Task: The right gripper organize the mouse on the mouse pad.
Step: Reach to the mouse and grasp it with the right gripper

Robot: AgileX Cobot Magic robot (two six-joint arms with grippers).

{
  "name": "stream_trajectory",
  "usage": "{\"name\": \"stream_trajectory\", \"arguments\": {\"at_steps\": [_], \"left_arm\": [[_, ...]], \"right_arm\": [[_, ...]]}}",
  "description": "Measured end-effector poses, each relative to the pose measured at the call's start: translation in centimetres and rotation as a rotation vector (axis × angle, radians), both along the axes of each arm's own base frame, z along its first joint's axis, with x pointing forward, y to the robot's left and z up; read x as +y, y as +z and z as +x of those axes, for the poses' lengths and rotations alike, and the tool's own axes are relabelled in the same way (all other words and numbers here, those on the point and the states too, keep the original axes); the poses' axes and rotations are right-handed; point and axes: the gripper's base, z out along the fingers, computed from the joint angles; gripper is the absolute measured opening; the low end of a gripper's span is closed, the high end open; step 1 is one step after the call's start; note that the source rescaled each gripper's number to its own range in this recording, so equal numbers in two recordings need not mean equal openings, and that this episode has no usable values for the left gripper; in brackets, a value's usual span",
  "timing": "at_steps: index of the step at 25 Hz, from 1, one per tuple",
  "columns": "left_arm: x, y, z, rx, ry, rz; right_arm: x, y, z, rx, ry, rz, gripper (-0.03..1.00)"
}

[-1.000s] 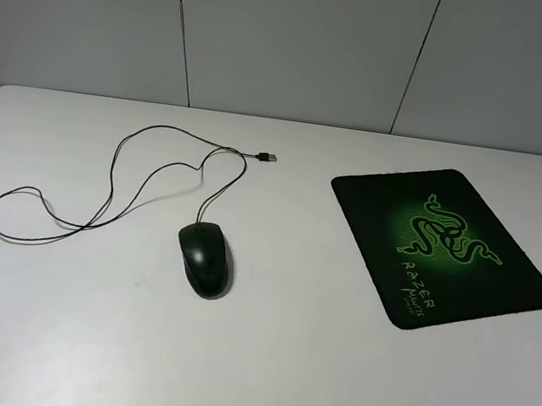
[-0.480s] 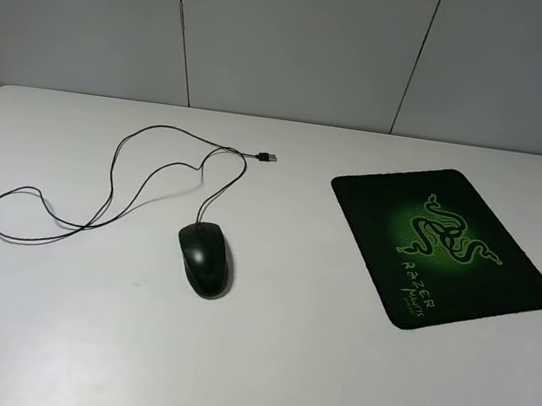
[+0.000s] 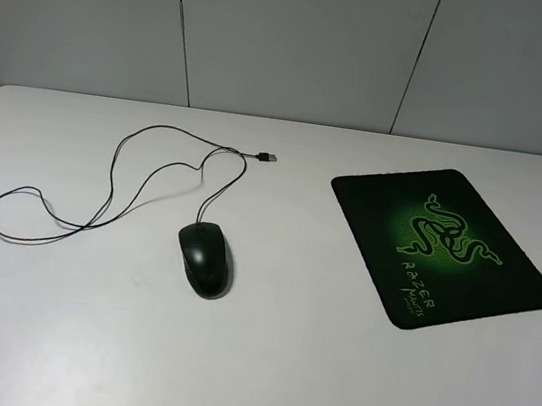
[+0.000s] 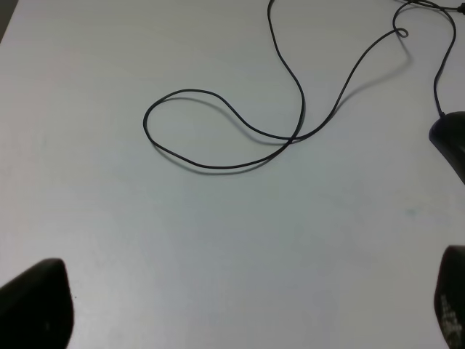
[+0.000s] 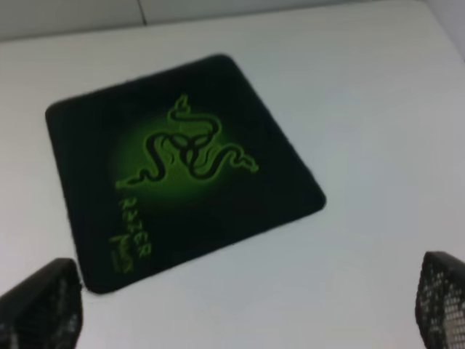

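White table [image 3: 257, 373] with corded mouse [image 3: 204, 259] left, mouse pad [image 3: 441, 247] well apart right

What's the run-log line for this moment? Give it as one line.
mouse: on table, left of mouse pad, apart | cord: loose loops on table | right gripper: open, empty | left gripper: open, empty | task: not done

Left wrist view: the frame's edge cuts the mouse [image 4: 452, 137] to a dark sliver and its cord [image 4: 294, 138] runs out of shot; only the tips of the left end effector [image 4: 243, 302] show. Right wrist view: soft focus blurs the mouse pad [image 5: 182, 167] lettering, and the right end effector [image 5: 240, 302] is cropped to its tips. High view, right of frame: the small print [image 3: 417, 302] beneath the logo is too fine to read.
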Motion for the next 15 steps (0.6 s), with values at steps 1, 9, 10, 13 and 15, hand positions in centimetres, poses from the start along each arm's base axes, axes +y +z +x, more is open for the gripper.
{"name": "stream_trajectory", "arguments": {"at_steps": [1,9,10,13,15], "left_arm": [[0.0,0.0,0.0,0.0,0.0,0.0],[0.0,0.0,0.0,0.0,0.0,0.0],[0.0,0.0,0.0,0.0,0.0,0.0],[0.0,0.0,0.0,0.0,0.0,0.0],[0.0,0.0,0.0,0.0,0.0,0.0]], "right_arm": [[0.1,0.4,0.5,0.025,0.012,0.002,1.0],[1.3,2.6,5.6,0.172,0.124,0.028,1.0],[1.5,2.8,6.2,0.184,0.141,0.035,1.0],[2.2,3.0,8.2,0.238,0.202,0.03,1.0],[2.9,2.9,9.7,0.29,0.246,0.021,1.0]]}}
